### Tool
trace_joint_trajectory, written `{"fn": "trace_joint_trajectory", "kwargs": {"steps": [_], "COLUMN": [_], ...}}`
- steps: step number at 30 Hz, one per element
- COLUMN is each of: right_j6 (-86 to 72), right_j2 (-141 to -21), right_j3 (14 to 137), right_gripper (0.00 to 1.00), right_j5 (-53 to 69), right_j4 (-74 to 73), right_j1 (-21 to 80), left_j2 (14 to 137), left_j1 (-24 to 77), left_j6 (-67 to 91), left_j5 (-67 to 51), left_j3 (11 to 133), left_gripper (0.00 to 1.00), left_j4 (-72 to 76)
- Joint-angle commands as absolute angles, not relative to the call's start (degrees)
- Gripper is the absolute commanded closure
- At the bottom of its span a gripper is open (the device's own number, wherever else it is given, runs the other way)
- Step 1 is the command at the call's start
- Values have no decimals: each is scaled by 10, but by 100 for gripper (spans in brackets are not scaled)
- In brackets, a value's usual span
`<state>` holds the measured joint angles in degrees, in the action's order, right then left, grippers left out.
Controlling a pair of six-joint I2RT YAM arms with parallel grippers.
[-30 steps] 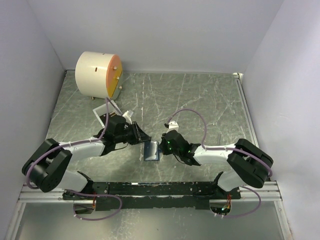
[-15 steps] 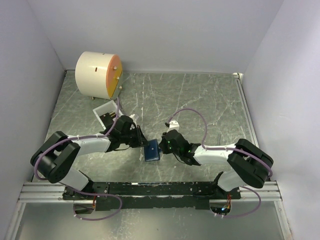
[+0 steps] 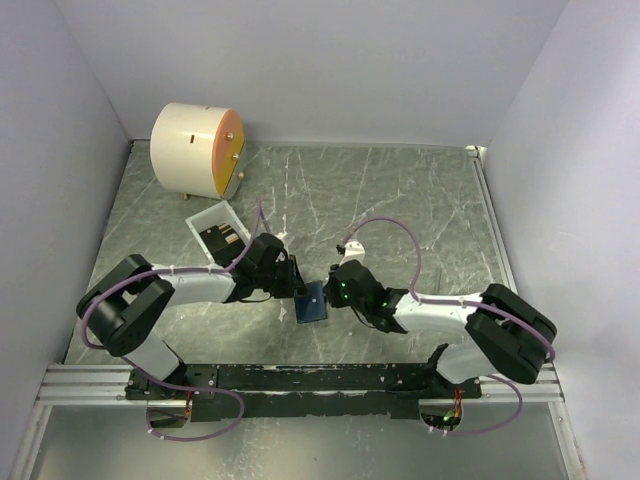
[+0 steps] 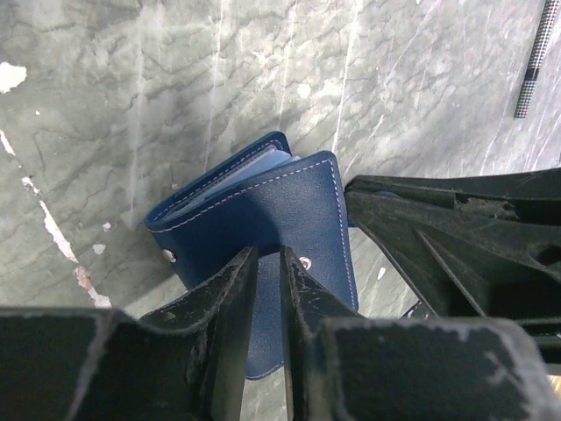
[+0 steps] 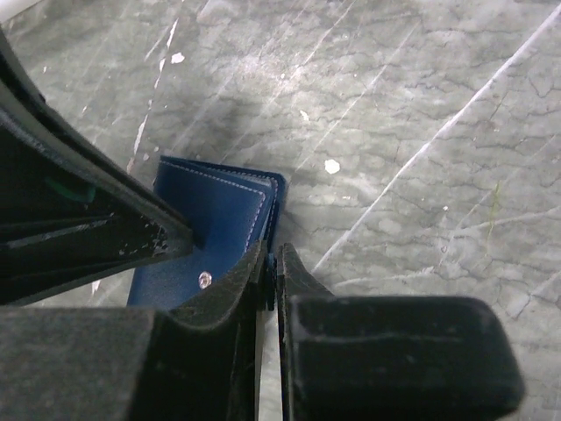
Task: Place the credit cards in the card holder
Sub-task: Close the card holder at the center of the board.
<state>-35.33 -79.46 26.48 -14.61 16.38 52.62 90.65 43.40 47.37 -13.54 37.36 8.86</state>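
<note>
Left gripper has reached the card holder, jaws barely apart; we cannot tell its grip. Right gripper pinches the holder's edge. We judge closing underway; next, press the cover shut.

The card holder looks like smooth navy leather or imitation leather, softly sheened, with pale stitching and a shiny metal snap. The table is grey-green with white veins, like polished stone, chipped white in spots. The left fingers and right fingers are matt black plastic, rough and scuffed. The tray is white plastic; the cylinder is smooth cream.
</note>
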Motion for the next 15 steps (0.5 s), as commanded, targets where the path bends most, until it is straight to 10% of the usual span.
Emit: {"fn": "trace_joint_trajectory", "kwargs": {"steps": [1,15], "right_j6": [-359,-378], "right_j2": [-758,-714], "right_j3": [265,285], "right_gripper": [91,76], "right_j5": [-120,-92], "right_j4": [164,98], "right_j1": [527,528], "left_j2": [938,951], "left_j1": [444,444], "left_j6": [463,458], "left_j5": [-91,-50], "left_j3": [370,398], "left_gripper": [70,70], "left_j4": [38,-23]}}
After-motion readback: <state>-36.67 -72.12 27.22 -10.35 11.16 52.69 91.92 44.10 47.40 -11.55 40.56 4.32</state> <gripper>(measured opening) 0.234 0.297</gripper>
